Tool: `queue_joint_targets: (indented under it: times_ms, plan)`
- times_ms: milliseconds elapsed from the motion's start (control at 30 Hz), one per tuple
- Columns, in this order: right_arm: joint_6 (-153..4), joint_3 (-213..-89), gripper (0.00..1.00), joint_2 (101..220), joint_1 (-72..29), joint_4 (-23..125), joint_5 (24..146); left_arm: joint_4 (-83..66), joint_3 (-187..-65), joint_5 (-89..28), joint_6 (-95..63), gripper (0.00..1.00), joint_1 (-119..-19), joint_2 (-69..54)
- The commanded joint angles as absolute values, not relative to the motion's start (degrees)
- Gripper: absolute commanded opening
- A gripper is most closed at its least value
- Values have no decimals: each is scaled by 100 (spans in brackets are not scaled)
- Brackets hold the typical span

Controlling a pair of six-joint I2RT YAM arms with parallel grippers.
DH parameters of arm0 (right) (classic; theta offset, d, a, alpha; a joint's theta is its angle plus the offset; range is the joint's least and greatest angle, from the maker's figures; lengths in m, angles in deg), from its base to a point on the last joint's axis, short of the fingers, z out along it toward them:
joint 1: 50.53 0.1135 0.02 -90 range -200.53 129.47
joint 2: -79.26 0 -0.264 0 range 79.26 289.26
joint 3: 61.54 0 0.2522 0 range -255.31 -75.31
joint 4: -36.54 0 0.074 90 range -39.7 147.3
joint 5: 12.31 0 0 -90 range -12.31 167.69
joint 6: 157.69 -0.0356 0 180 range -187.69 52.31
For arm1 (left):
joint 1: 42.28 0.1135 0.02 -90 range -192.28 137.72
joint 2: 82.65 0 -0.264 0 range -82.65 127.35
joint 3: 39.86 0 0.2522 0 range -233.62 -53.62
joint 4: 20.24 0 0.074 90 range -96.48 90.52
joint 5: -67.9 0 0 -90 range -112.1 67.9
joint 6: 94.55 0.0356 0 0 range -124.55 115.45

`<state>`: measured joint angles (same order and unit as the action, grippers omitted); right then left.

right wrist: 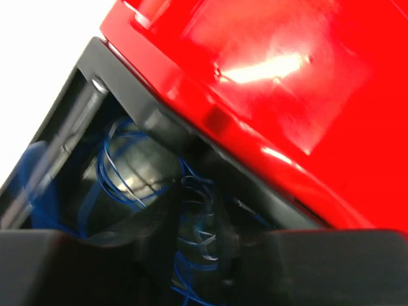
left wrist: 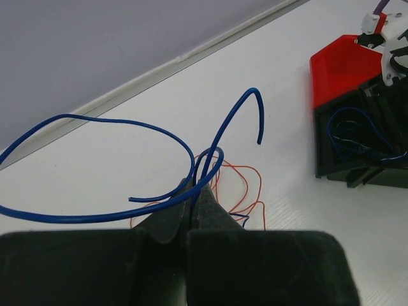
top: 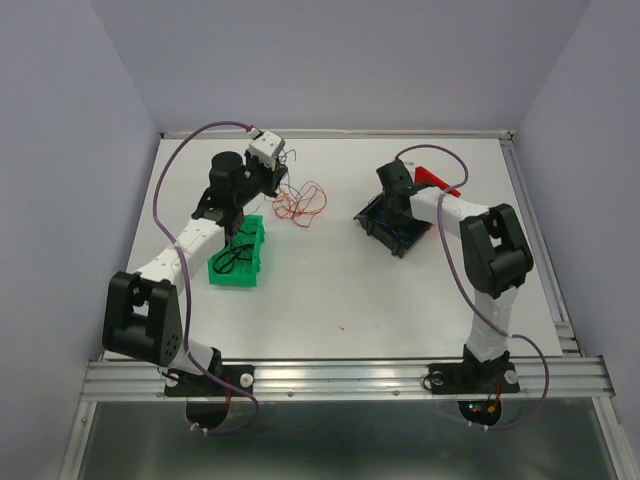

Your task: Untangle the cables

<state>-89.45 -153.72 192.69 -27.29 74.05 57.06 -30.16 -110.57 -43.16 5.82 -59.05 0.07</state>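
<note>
Lavender walls close round a white table point(top: 340, 300), and the move to come turns on what lies across it from left to right. The left gripper point(left wrist: 193, 203) is raised above the far left part of the table, its fingers pressed together on a single blue cable point(left wrist: 252, 91). From the pinch the cable springs up and away in wide loops, most of its length swinging to the left of the fingers and one hooked end rising to the right. Just beyond and below the fingers lies a loose tangle of red cables point(left wrist: 245, 188), flat on the table; whether the blue cable touches them I cannot tell. To the right of that tangle, well apart from the left gripper, stands a black bin point(left wrist: 323, 150) already holding other blue cables point(right wrist: 111, 169), with a red bin point(left wrist: 338, 67) against its far side. The right gripper point(right wrist: 213, 255) hangs right over the black bin, its fingers somewhat apart with blue cables visible between them, so that arm is by far the nearer to it. A green bin point(top: 225, 272) with black cables sits near the left arm. The held cable probably belongs in the black bin, which would mean carrying it rightward over the red tangle.
</note>
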Motion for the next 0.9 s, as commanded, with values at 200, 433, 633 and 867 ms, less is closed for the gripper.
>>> queue_joint_targets:
  times_ms: [200,433,633,867]
  plan:
    - [-8967,-15186,38,17735,-2733,7580,5720,-3197,-11075,-4390,617,0,-5968,-205]
    - [-8931,-14922,49,17181,-2698,7570,5598,-3188,-11058,-4372,626,0,-5985,-232]
    - [-8757,-14493,65,16540,-2663,7115,6463,-3197,-11032,-4776,608,0,-5986,-328]
    - [-7686,-13333,90,15968,-2627,4866,9348,-2934,-11154,-5453,415,0,-5994,-346]
